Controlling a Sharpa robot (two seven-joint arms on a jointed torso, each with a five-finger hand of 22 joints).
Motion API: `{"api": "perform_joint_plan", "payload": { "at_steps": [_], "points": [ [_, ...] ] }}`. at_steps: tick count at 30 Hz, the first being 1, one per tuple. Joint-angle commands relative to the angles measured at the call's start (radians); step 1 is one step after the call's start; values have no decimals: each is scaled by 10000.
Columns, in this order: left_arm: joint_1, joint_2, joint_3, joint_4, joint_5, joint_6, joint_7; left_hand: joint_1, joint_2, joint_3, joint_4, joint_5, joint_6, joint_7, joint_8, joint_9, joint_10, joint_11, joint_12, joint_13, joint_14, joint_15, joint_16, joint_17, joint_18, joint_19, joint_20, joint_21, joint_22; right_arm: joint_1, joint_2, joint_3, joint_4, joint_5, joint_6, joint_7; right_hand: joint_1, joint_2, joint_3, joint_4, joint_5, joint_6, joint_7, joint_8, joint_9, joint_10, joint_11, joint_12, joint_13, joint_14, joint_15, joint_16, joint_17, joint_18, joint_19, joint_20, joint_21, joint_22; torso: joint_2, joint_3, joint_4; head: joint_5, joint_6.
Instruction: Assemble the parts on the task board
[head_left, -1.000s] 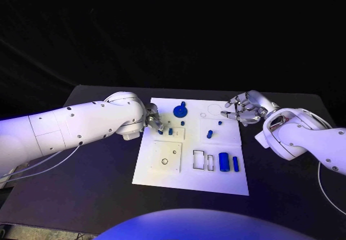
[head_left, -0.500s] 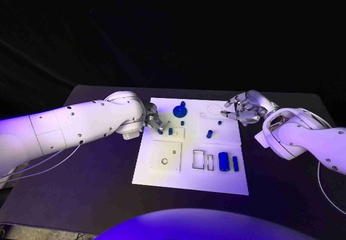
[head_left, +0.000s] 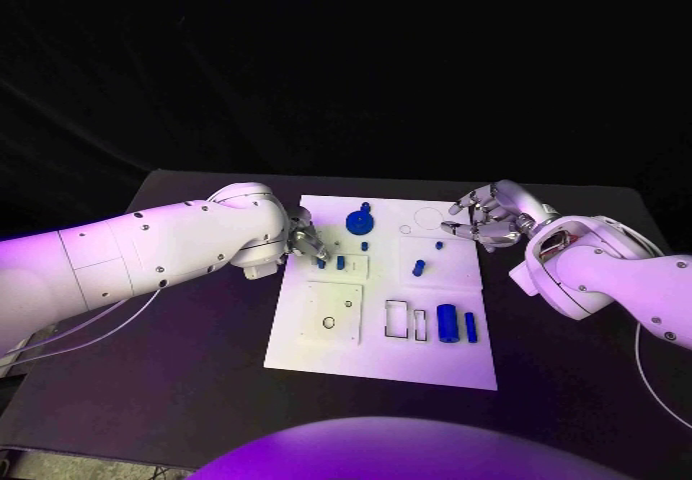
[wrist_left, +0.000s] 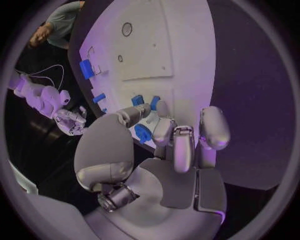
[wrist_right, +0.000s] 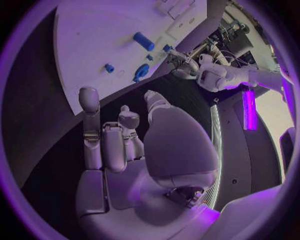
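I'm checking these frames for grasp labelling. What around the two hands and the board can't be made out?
- Head view: the left hand's fingers are visible but small, so its contact with the blue parts is unclear.
- Left wrist view: a blue part sits partly behind the fingers; held or only touched, unclear.
- Head view: the small holes at the task board's far end are too small to read.
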Motion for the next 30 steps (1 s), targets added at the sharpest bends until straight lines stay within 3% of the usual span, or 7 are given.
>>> {"api": "perform_joint_plan", "payload": {
  "at_steps": [1,9,12,16,19,24,30],
  "points": [
    [-19,30,-14,-26,109,198,-96,-80,26,-175,86,-100,13,47,-94,7,-9,-40,-53,12,1058,-52,36,2634,-155,14,-34,-60,1491,-6,-4,1,22,-102,51,62,61,-29,55,-11,33,-58,-7,24,10,-64,-13,-57,-9,222,-20,-35,-8,90,42,-15,-51,-9,-5,0,-4,1,-15],
    [-19,13,-15,-48,114,134,-115,-35,30,-607,412,-397,45,54,-208,38,-19,-30,-58,41,1058,-49,36,2634,-155,22,-31,-83,1494,-6,-16,1,26,-102,48,61,50,-35,52,-9,27,-62,-6,22,10,-66,-12,-59,-12,219,-19,-44,-19,92,38,-15,-69,-17,-2,-2,-1,-5,-12],
    [-19,-11,-3,-21,113,13,-100,-35,13,-1015,727,-575,73,70,-278,65,-26,-20,-64,55,1058,-40,36,2634,-156,31,-26,-95,1496,-6,-16,1,24,-102,47,62,50,-35,52,-9,27,-62,-6,22,10,-66,-12,-59,-12,219,-19,-44,-19,92,38,-15,-69,-17,-5,-7,-1,-3,-4],
    [-20,-92,28,64,109,-361,-14,356,154,-2239,1501,-506,56,86,-411,153,-49,-7,-82,70,1058,-39,36,2634,-154,50,-26,-125,1500,-6,-15,1,20,-102,43,67,50,-35,52,-9,27,-62,-6,22,10,-66,-12,-59,-12,219,-19,-44,-19,92,38,-15,-69,-17,-3,-11,-6,-17,7],
    [-19,-186,69,155,155,-833,145,453,161,-2539,1696,-520,-74,123,-464,183,-139,12,-161,-68,1058,-28,36,2634,-144,38,-24,-189,1486,-6,-9,1,13,-102,41,72,50,-35,52,-9,27,-62,-6,22,10,-66,-12,-59,-12,219,-19,-44,-19,92,38,-15,-69,-17,-9,-9,-5,-18,17],
    [-15,-307,151,275,440,-1603,482,391,195,-2897,1718,-511,-582,290,-544,185,-717,104,-662,-956,1058,52,36,2634,-122,-17,33,-361,1444,-6,4,1,3,-102,38,79,50,-35,52,-9,27,-62,-6,22,10,-66,-12,-59,-12,219,-19,-44,-19,92,38,-15,-69,-17,-18,0,2,-28,21],
    [-13,-422,208,364,1075,-2537,1258,485,238,-3430,1719,-30,-1312,497,-588,123,-1464,286,-1196,-1919,1058,204,36,2634,-67,-172,155,-746,1353,-7,8,1,-4,-102,32,83,31,-41,47,-7,20,-71,-4,18,10,-68,-9,-60,-16,218,-17,-46,-18,92,38,-14,-78,-19,-11,-5,2,-43,61]
  ]
}}
